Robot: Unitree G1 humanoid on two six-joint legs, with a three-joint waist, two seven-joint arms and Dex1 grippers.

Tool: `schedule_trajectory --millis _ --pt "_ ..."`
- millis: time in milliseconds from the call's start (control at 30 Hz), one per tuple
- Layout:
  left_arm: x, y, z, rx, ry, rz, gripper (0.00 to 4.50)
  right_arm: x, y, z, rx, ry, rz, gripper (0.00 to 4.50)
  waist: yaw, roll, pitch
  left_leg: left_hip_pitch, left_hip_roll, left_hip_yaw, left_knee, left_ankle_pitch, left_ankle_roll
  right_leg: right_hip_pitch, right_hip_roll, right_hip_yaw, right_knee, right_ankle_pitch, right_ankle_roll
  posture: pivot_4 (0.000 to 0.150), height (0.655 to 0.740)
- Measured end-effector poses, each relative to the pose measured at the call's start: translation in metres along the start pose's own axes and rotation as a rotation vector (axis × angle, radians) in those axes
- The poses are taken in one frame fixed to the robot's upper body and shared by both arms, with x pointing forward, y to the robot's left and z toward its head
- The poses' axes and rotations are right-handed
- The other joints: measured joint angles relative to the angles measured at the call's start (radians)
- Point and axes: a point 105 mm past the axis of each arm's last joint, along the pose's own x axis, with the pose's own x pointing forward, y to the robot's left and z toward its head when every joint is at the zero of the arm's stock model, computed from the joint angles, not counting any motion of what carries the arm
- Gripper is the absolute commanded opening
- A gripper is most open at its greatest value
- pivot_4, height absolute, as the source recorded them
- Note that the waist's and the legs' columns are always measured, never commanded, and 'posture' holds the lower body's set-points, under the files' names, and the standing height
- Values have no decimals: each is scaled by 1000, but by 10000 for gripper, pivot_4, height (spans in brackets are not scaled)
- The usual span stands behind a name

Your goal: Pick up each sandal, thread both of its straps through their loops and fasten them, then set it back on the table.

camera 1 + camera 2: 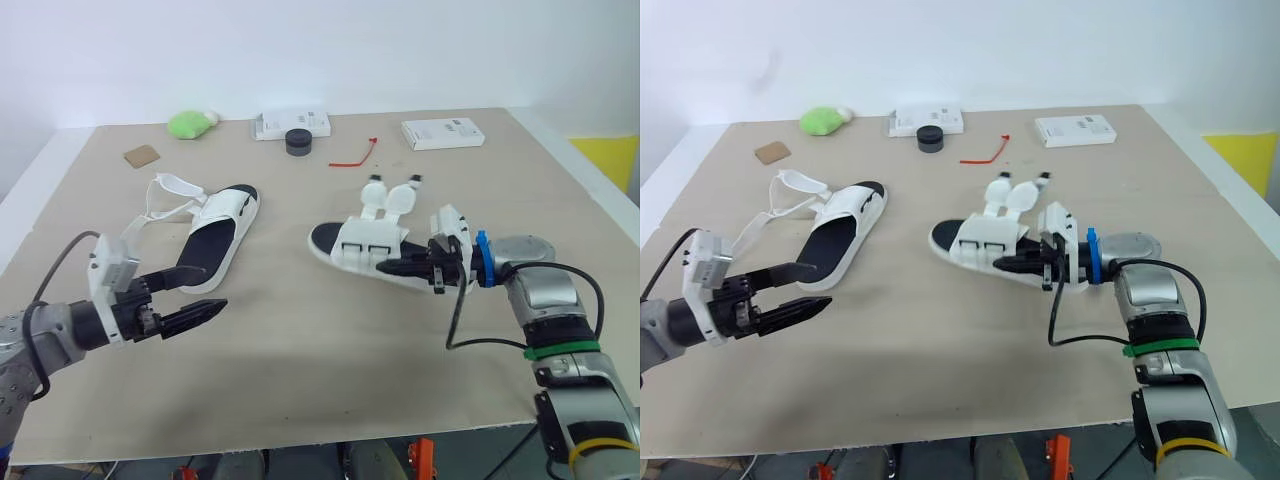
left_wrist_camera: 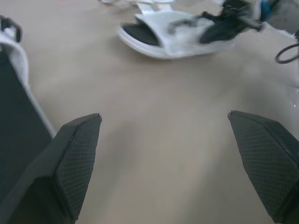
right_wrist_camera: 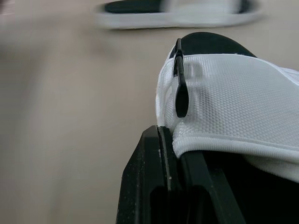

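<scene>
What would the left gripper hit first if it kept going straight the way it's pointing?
Probably the bare table: the left gripper, jaws open, tilts slightly down at it. If it clears that, the white sandal gripped by the right gripper comes next, though depth is unclear.

The bench (image 1: 300,380) has a light brown top. Items along its far edge, left to right:
- a soft green lump (image 1: 192,122);
- a flat white box (image 1: 290,123), with a black round tub (image 1: 298,141) just in front of it;
- a second flat white box (image 1: 442,133).

A small brown square pad (image 1: 142,155) lies near the green lump, on its near side. A thin red strip (image 1: 355,156), bent at one end, lies between the two boxes. A yellow surface (image 1: 612,160) shows beyond the bench's right edge.
</scene>
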Motion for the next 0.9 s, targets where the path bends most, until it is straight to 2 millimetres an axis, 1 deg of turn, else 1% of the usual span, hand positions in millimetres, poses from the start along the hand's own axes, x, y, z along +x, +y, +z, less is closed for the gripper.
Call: schedule_trajectory --millis 67,100,200,267,367,433,533,600,667,700,733,800,833,867,900 --pt "-6 -3 4 -4 -5 -20 45000 5 15 1 -25 22 84 903 0 0 0 0 0 0 0 0 0 0 0 0 0 0 -1 1500 7400" --pt "-10 -5 5 -3 4 -39 45000 10 27 -1 -48 55 151 903 0 0 0 0 0 0 0 0 0 0 0 0 0 -1 -1 1500 7400" --pt "-15 -9 1 -9 36 -72 45000 21 48 -10 -80 113 261 903 0 0 0 0 0 2 0 0 0 -1 0 1 0 -1 -1 1500 7400" --pt "-16 -10 -1 -16 50 -82 45000 25 54 -11 -101 122 295 903 0 0 0 0 1 2 0 0 -1 -1 0 2 0 -1 -1 1500 7400" --pt "-16 -11 -5 -5 67 -92 45000 27 57 -9 -121 121 314 903 0 -1 0 0 1 3 0 0 -1 -1 0 2 0 -1 -1 1500 7400" --pt "-9 -9 -15 13 100 -91 45000 31 57 -9 -125 116 320 903 1 -1 0 0 1 3 0 0 -1 -1 0 2 0 0 -1 1500 7400" --pt "17 -11 -31 19 109 -108 45000 39 55 -9 -131 101 325 903 2 -2 1 0 1 3 1 0 -1 -1 1 3 0 2 1 1500 7400" --pt "33 -15 -34 30 99 -141 45000 39 55 -9 -133 102 325 903 2 -3 1 0 1 3 2 0 -1 -1 1 4 0 4 6 1500 7400" --pt "41 -17 -29 46 75 -163 39676 39 55 -9 -136 102 324 0 2 -4 1 -1 1 3 2 0 -1 -1 1 4 0 5 6 1500 7400" --pt "46 -14 -17 53 27 -170 35679 40 55 -10 -139 104 322 0 2 -4 1 -1 1 3 2 0 -1 -1 2 4 0 5 6 1500 7400" --pt "47 -13 -16 55 23 -170 33735 40 55 -10 -140 103 322 0 2 -4 1 -1 1 3 2 0 -1 -1 2 4 0 5 6 1500 7400" --pt "50 -12 -7 52 2 -184 27177 41 55 -10 -138 101 322 0 0 -4 1 0 1 4 2 0 -1 -2 2 5 0 5 6 1500 7400" --pt "51 -12 -6 50 0 -192 21907 41 56 -10 -137 100 321 0 0 -4 1 0 1 4 2 0 -1 -2 2 5 0 5 6 1500 7400" --pt "52 -13 -7 44 8 -211 17971 41 56 -11 -134 100 321 0 0 -4 1 0 1 4 2 0 -1 -2 2 5 0 5 6 1500 7400" --pt "53 -13 -7 39 15 -216 12482 41 57 -12 -133 99 321 0 1 -4 1 0 1 4 2 0 -1 -2 2 5 0 5 6 1500 7400"
